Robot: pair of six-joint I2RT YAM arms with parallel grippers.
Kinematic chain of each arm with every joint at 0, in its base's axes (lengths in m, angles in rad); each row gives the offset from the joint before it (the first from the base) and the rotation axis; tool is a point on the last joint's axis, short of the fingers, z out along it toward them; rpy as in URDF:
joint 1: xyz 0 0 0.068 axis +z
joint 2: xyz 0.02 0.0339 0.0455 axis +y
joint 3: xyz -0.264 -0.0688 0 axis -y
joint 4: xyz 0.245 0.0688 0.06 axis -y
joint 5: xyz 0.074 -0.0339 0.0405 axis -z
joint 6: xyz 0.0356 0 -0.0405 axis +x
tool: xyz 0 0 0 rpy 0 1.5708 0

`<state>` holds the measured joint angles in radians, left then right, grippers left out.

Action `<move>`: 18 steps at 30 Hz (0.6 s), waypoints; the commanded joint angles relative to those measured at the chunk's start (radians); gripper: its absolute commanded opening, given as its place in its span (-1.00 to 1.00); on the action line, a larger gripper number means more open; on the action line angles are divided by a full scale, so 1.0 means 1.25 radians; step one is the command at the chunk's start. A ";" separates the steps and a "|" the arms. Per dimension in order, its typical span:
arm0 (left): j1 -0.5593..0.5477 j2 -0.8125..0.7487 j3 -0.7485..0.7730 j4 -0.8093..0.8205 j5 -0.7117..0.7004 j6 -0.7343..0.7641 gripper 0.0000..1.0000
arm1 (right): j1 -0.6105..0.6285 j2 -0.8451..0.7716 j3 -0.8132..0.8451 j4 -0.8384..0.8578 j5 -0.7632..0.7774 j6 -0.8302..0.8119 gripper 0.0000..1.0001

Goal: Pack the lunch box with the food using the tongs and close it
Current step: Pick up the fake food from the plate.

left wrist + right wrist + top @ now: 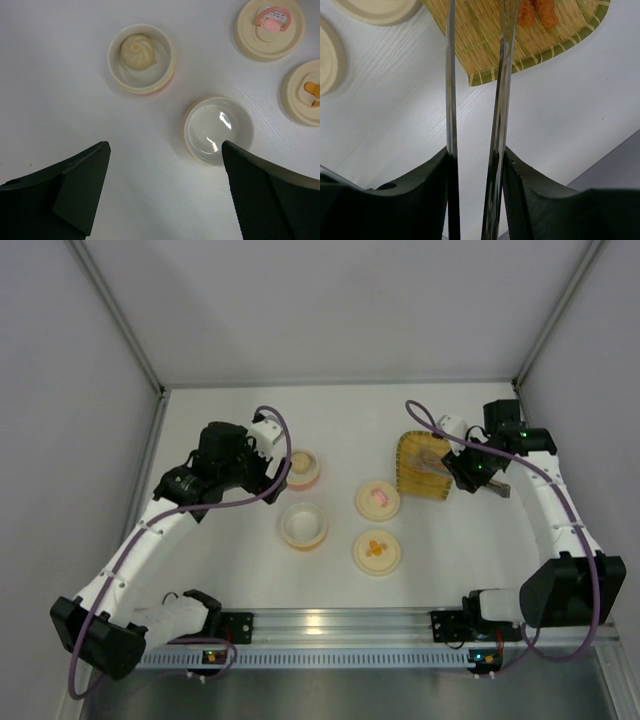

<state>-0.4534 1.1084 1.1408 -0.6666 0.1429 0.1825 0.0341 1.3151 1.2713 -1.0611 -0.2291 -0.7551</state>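
My right gripper (476, 150) is shut on the grey metal tongs (451, 90), one finger pressed against each arm. The arms stand slightly apart and reach out over the yellow woven tray (480, 30). Orange food chunks (537, 12) lie on the tray beside the right arm's tip. In the top view the tongs (430, 466) cross the tray (410, 445) at the right. A cream ball (137, 50) sits in a small round bowl (305, 468). My left gripper (165, 145) hangs open above bare table, near an empty bowl (217, 130).
Two flat cream lids lie mid-table, one with a pink mark (270, 27) and one with orange marks (307, 92). Grey walls close in the white table on the left, back and right. The arm bases sit on a rail at the near edge.
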 commanded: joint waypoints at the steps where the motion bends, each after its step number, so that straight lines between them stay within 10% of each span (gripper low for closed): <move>1: 0.007 0.007 0.031 0.020 0.016 0.007 0.97 | -0.014 0.013 -0.003 0.059 0.004 -0.056 -0.17; 18: 0.012 0.045 0.042 0.029 -0.004 0.028 0.97 | -0.019 0.094 -0.024 0.157 0.048 -0.110 -0.16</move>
<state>-0.4454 1.1606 1.1511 -0.6655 0.1413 0.2100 0.0277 1.4296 1.2526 -0.9504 -0.1772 -0.8581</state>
